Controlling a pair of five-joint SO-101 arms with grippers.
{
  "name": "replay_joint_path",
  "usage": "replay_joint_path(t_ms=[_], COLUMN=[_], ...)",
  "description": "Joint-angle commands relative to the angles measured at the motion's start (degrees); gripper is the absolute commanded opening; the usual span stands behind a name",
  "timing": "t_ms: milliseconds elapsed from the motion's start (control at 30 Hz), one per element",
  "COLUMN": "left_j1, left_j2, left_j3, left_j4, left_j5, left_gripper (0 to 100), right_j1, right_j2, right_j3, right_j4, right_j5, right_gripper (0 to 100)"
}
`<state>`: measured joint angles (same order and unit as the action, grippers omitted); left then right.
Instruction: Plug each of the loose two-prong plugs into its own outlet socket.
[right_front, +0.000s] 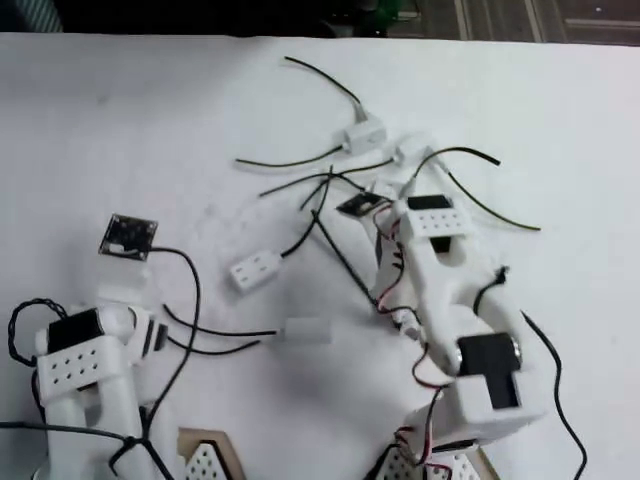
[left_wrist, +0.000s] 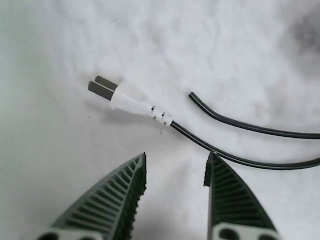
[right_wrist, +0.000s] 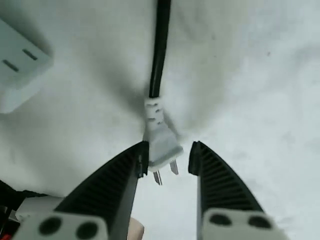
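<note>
I have two arms at a white table (right_front: 560, 120) strewn with thin black cords. From above I can be sure of two white socket blocks: one mid-table (right_front: 254, 270) and a second (right_front: 363, 135) farther back. Other small white pieces near them are too blurred to name. I count two loose two-prong plugs, one under each claw. My left claw (left_wrist: 176, 167) is spread wide and holds nothing. The left plug (left_wrist: 125, 97) lies flat on the table just beyond its tips, untouched, and its cord passes close by one finger (left_wrist: 222, 195). My right claw (right_wrist: 167, 155) is open only narrowly around the right plug (right_wrist: 160, 142). One finger (right_wrist: 135, 165) meets the plug's side, and a slim gap remains at the other. A slotted socket (right_wrist: 20, 65) lies near that plug but apart from it.
</note>
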<state>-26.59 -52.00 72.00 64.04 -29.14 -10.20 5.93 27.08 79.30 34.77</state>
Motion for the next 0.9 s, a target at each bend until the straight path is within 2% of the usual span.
replay_joint_path(t_ms=[0,200,433,667,867], left_j1=[0.22,0.40,0.40,0.40,0.40], left_j2=[-1.10,-1.10,-1.10,-1.10,-1.10], left_j3=[-0.09,0.18,0.26,0.26,0.26], left_j4=[-0.79,-1.93,-1.93,-1.93,-1.93], left_j5=[0.18,0.18,0.18,0.18,0.18], left_gripper=[20,20,20,20,20], right_j1=[-1.54,-1.89,-6.20,-7.25,-6.02], right_j2=[2.77,4.70,4.70,5.23,5.23], right_j3=[-5.89,-13.54,-15.38,-12.40,-7.74], right_j4=[2.07,11.30,17.98,17.80,11.82], right_j5=[0.35,0.35,0.18,0.18,0.26], right_gripper=[8.7,11.1,12.2,12.1,12.1])
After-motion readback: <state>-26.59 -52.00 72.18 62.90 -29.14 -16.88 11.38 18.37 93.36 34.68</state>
